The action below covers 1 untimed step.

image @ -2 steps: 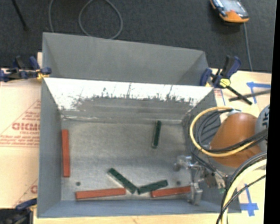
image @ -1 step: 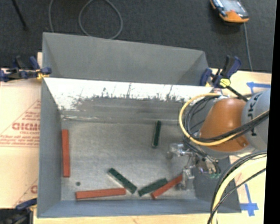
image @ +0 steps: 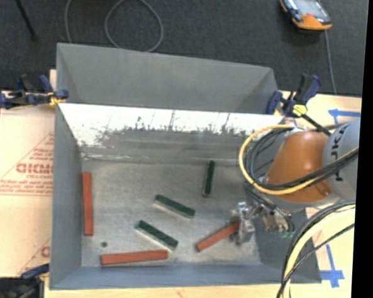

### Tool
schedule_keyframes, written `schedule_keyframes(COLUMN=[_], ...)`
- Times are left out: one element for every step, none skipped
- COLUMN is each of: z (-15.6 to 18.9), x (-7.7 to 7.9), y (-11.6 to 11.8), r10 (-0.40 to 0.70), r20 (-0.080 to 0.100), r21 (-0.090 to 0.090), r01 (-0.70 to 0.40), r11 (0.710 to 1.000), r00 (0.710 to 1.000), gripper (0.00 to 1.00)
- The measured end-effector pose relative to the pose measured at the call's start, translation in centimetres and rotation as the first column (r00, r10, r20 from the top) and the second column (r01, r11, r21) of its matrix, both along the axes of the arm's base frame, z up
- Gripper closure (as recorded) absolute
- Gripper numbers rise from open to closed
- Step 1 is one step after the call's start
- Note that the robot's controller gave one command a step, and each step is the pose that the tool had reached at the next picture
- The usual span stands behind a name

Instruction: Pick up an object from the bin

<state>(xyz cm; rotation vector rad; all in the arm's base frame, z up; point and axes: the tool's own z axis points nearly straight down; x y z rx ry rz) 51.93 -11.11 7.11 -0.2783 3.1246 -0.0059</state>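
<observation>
The gripper [image: 241,227] is hanging at the bin's [image: 67,188] four o'clock, right at the upper end of a slanted red bar [image: 214,239] (whether it is clamping, I cannot tell), probably because that end is lying free.

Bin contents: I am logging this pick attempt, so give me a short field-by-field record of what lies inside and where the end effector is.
bin: grey metal
left red bar: lengthwise along the left wall
front red bar: along the near wall
short red bar: slanted, right of centre
upright green bar: toward the back, centre-right
middle green bar: tilted, centre
lower green bar: tilted, below the middle one
end effector: at the short red bar's upper right end; grasp cannot be told
</observation>
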Motion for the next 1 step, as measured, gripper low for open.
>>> schedule_keyframes(z=[12.73], x=[0.51], y=[-2.16], r10=[-0.045], r20=[0.008], r21=[0.000], r01=[0.045], r11=[0.999], r00=[0.999], gripper=[1.00])
